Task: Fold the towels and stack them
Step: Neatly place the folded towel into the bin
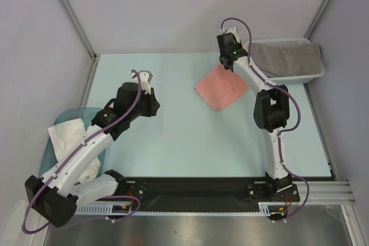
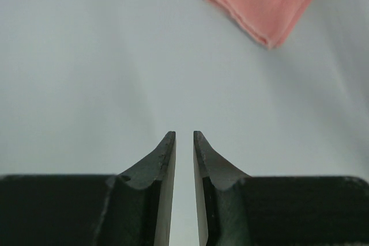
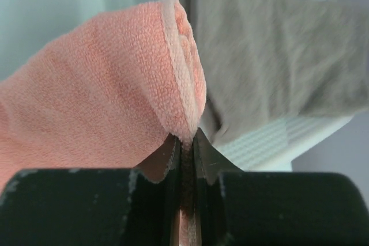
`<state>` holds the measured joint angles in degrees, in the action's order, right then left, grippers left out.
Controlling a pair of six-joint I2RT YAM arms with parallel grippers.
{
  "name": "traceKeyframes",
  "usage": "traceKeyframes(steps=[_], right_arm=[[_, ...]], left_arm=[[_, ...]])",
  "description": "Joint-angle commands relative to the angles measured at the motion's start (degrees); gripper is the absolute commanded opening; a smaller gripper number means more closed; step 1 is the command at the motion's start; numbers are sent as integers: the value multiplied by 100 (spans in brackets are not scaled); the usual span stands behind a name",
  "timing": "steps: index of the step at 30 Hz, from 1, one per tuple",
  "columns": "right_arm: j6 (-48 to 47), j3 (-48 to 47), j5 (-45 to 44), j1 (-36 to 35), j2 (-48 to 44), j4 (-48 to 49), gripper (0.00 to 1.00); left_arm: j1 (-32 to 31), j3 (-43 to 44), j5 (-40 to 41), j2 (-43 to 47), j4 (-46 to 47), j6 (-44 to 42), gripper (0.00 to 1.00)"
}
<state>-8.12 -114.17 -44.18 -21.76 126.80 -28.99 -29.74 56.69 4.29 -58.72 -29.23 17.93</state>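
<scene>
The pink towel [image 3: 104, 84] is being pinched by the right pincer [image 3: 184, 141]. The left pincer [image 2: 184, 136] is being held slightly apart, empty.

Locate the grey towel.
In the top view, the grey towel lies draped in the white basket at far right, beside the right gripper pinching the pink towel.

Pink towel [image 3: 104, 90] looped terry cloth, matt, grey towel [image 3: 277, 50] soft matt cloth, white towel [image 1: 68, 132] fluffy cloth, basket [image 3: 271, 142] white plastic mesh, table [image 2: 86, 56] smooth matt, left gripper [image 2: 184, 134] dark matt plastic.
</scene>
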Motion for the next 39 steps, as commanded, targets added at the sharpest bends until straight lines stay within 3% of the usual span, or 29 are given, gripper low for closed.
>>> traceKeyframes(steps=[1,10,16,39], right_arm=[[-664,-1158,-416,250,336,-465,0],[-1587,-2909,-565,365,969,-169,0],[-2053,-2935,-424,471,811,648,0],[-2062,-3314,199,1016,301,931,0]], left_arm=[[56,-79,-218,-96,111,-220,23],[126,-175,-542,-175,216,-264,22],[161,-202,-579,-166,225,-282,22],[249,-290,-755,-263,225,-291,22]])
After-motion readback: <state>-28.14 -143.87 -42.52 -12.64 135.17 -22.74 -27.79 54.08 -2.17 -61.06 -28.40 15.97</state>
